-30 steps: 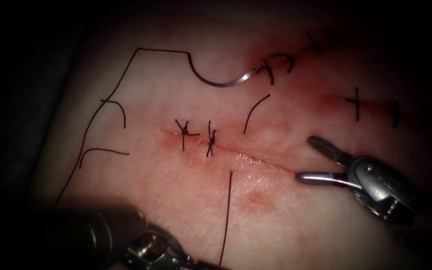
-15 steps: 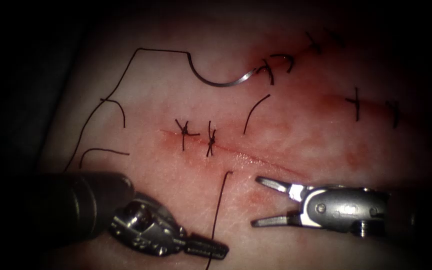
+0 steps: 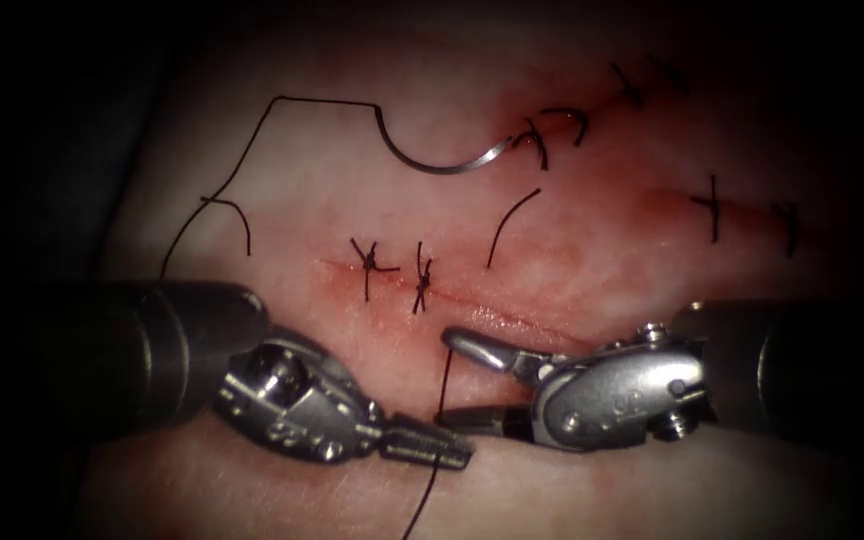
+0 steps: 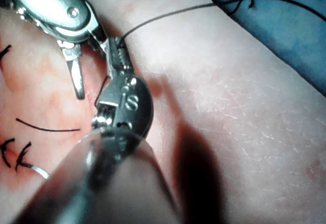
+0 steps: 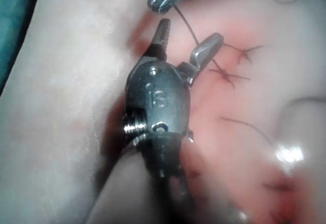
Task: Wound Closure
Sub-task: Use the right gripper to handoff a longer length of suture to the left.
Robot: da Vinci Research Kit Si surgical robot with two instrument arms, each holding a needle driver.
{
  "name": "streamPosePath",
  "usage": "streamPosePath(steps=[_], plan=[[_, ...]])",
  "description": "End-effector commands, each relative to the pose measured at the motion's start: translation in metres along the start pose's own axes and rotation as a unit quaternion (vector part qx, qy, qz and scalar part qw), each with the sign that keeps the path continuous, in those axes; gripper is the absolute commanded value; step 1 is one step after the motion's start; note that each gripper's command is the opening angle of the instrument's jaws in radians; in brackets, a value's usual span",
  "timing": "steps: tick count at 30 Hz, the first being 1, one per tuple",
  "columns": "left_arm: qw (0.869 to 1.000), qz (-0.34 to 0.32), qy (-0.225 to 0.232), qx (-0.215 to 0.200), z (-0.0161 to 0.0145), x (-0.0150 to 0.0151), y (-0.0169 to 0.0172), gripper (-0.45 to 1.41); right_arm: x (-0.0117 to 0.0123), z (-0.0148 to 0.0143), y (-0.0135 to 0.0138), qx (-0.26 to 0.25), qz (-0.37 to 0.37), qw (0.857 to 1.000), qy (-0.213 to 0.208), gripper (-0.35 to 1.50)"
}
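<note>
Dark thread (image 3: 444, 375) stands upright between the right claw's (image 3: 457, 378) parted tips, held lower down by the closed left claw (image 3: 452, 458); the needle (image 3: 439, 160) lies free well beyond both.

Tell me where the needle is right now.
In the endoscope view the needle lies free on the tissue, above the cut and its two knotted stitches, held by neither tool, its thread trailing left.
</note>
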Motion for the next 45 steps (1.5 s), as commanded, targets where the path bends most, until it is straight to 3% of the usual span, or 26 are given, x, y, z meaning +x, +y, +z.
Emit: streamPosePath(steps=[1, 4, 5, 6, 8, 9, 12, 13, 14, 16, 19, 23, 27, 31, 35, 38, 40, 42, 43, 45], plan=[[1.0, 0.0, 0.001, -0.001, 0.0008, -0.0007, 0.0002, -0.45, -0.0002, 0.0012, -0.0007, 0.001, -0.002, 1.0, 0.005, 1.33], [1.0, 0.0, 0.001, -0.001, 0.0008, -0.001, 0.0002, -0.45, 0.0, 0.0019, -0.0009, 0.004, -0.004, 1.0, 0.015, 1.26], [1.0, 0.0, 0.001, -0.001, 0.0008, -0.001, 0.0002, -0.45, 0.0, 0.002, -0.001, 0.005, -0.011, 1.0, 0.018, 1.11], [1.0, -0.001, 0.001, -0.001, 0.0007, -0.0011, 0.0002, -0.45, -0.0001, 0.0021, -0.0011, 0.006, -0.011, 1.0, 0.021, 0.83], [1.0, -0.001, 0.002, -0.001, 0.0005, -0.0011, 0.0001, -0.45, -0.0002, 0.0021, -0.0014, 0.005, -0.013, 1.0, 0.021, -0.15], [1.0, -0.001, 0.002, -0.001, 0.0005, -0.0011, 0.0001, -0.45, -0.0003, 0.0021, -0.0015, 0.02, -0.017, 1.0, 0.012, -0.35], [1.0, -0.002, 0.003, 0.0, 0.0002, -0.0011, 0.0, -0.45, -0.0008, 0.0021, -0.0014, 0.042, 0.001, 0.999, -0.018, -0.35], [1.0, -0.002, 0.004, 0.0, 0.0002, -0.0011, 0.0, -0.35, -0.001, 0.002, -0.0013, 0.042, 0.0, 0.999, -0.019, -0.35], [1.0, -0.002, 0.004, 0.001, 0.0002, -0.0011, 0.0, 0.1, -0.0012, 0.0019, -0.0012, 0.041, 0.003, 0.999, -0.022, -0.35], [0.999, -0.038, 0.008, 0.012, 0.0001, -0.001, -0.0001, 0.61, -0.0018, 0.0018, -0.0008, 0.04, 0.013, 0.999, -0.026, -0.35], [0.994, -0.103, 0.005, 0.025, 0.0001, -0.0007, 0.0, 0.99, -0.0027, 0.0017, 0.0, 0.038, 0.023, 0.999, -0.03, -0.35], [0.986, -0.159, -0.023, 0.032, 0.0, -0.0003, 0.0004, 1.13, -0.004, 0.0019, 0.0009, 0.027, 0.025, 0.998, -0.041, -0.35], [0.974, -0.208, -0.076, 0.048, -0.0009, -0.0006, 0.0008, 1.11, -0.0049, 0.0019, 0.0014, 0.015, 0.026, 0.999, -0.04, -0.35], [0.958, -0.262, -0.102, 0.059, -0.0018, -0.001, 0.0016, 0.89, -0.0057, 0.0021, 0.0021, 0.007, 0.027, 0.998, -0.052, -0.35], [0.943, -0.311, -0.098, 0.066, -0.0019, -0.0007, 0.0028, 0.69, -0.0066, 0.0024, 0.0027, 0.0, 0.028, 0.998, -0.06, -0.35], [0.925, -0.364, -0.084, 0.075, -0.0015, -0.0003, 0.0037, 0.76, -0.0072, 0.0027, 0.0036, -0.007, 0.031, 0.997, -0.066, -0.35], [0.899, -0.421, -0.069, 0.094, -0.0011, -0.0001, 0.0043, 0.89, -0.0074, 0.0028, 0.004, -0.01, 0.033, 0.997, -0.067, -0.35], [0.874, -0.475, -0.036, 0.092, -0.0007, 0.0, 0.0053, 0.91, -0.0077, 0.0029, 0.0045, -0.014, 0.037, 0.997, -0.069, -0.35], [0.874, -0.475, -0.036, 0.092, -0.0007, 0.0, 0.0053, 0.91, -0.0077, 0.0029, 0.0045, -0.014, 0.037, 0.997, -0.069, -0.35], [0.862, -0.499, -0.016, 0.087, -0.0007, 0.0, 0.0059, 0.91, -0.0077, 0.003, 0.0046, -0.015, 0.035, 0.997, -0.07, -0.35]])
